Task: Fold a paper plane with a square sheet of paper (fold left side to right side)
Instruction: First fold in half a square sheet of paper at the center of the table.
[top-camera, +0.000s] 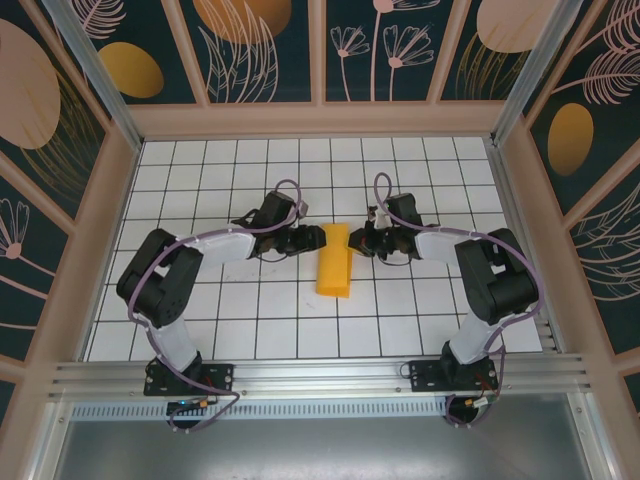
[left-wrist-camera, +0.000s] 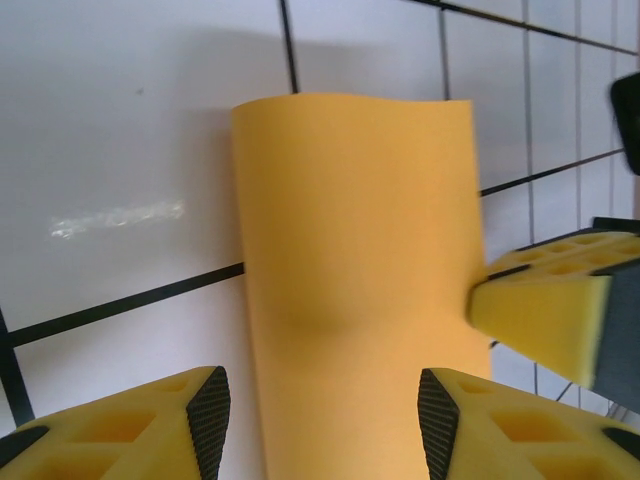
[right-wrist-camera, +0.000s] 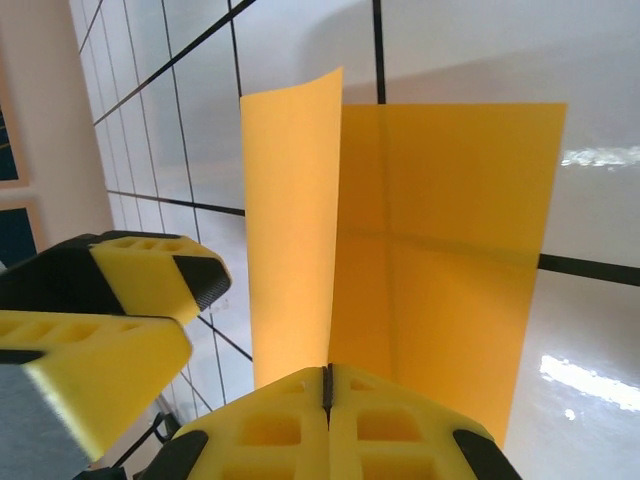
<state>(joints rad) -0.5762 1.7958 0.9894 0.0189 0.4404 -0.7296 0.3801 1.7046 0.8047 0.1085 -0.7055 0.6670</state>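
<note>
Closest to us, the right claw (right-wrist-camera: 328, 395) is shut tight. The edge of the paper (right-wrist-camera: 440, 230) seems to run straight into the seam between its fingers, so we read that as a pinch on the top layer. That layer stands up steeply, while the bottom layer lies flat on the tabletop (top-camera: 250, 330) with the tile lines showing through.

Here's our first worry: the pinch catches only a thin strip at the very edge. Any tug sideways and the flap could slip out and spring open.

Across the paper, the left claw (left-wrist-camera: 322, 415) hangs open, with a finger on either side of the paper and nothing gripped. From its camera the paper bulges in a soft hump rather than lying creased. Nothing pins the bottom layer that we can see, and these tiles look glossy, so a pull from the right could drag the whole sheet instead of folding it.

From above, the paper sits in the middle of the tabletop as a narrow strip between the two claws, slightly tilted against the grid. If the flap lands off its partner edge, the crease sets crooked, and every later fold of the plane inherits that skew.

The claws are also very near each other, so a careless press-down could knock them together.
</note>
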